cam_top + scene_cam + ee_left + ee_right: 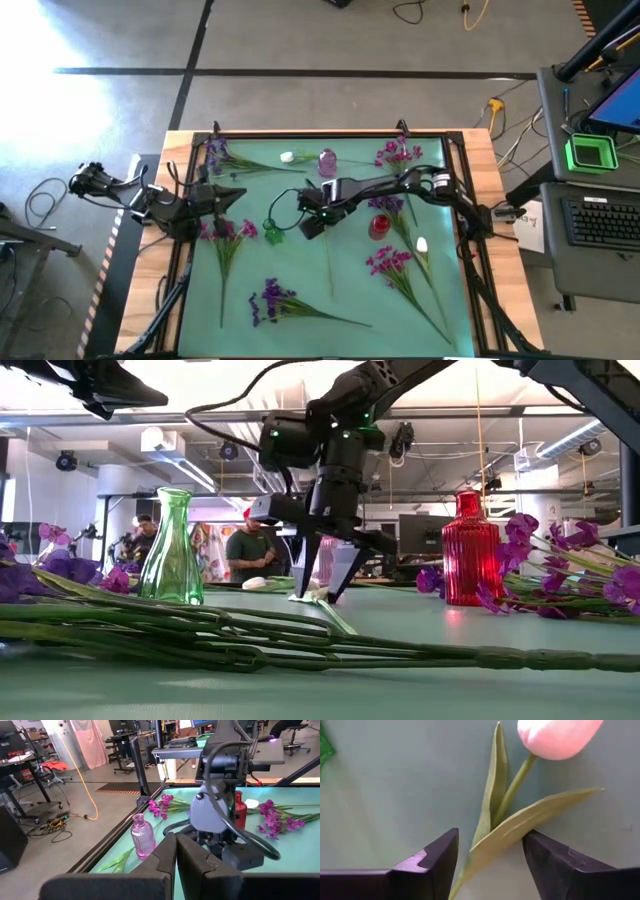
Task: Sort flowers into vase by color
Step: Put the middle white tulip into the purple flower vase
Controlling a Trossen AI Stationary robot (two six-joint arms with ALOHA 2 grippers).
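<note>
A pale pinkish-white bud (555,737) on a green stem with two long leaves lies flat on the teal mat. In the high view its stem (330,268) runs toward the near edge. My right gripper (490,855) (312,226) is open and points down at mid-table, one finger on each side of the stem and leaves. In the low view its tips (322,592) are just above the mat. My left gripper (175,852) (232,196) is shut and empty, held high at the left. Green vase (272,233), red vase (380,226) and pink vase (327,160) stand upright. My right gripper stands open over the bud's stem from above, fingers pointing down. One leaf (520,827) reaches up to the inner face of one finger (555,857). I cannot tell whether they touch. The flower lies flat on the mat.
Other flowers lie on the mat: purple clusters (215,155) (270,300) (386,205), magenta clusters (398,153) (226,230) (390,262), white buds (287,157) (422,245). A black frame (300,133) borders the mat. People stand in the room beyond (245,550).
</note>
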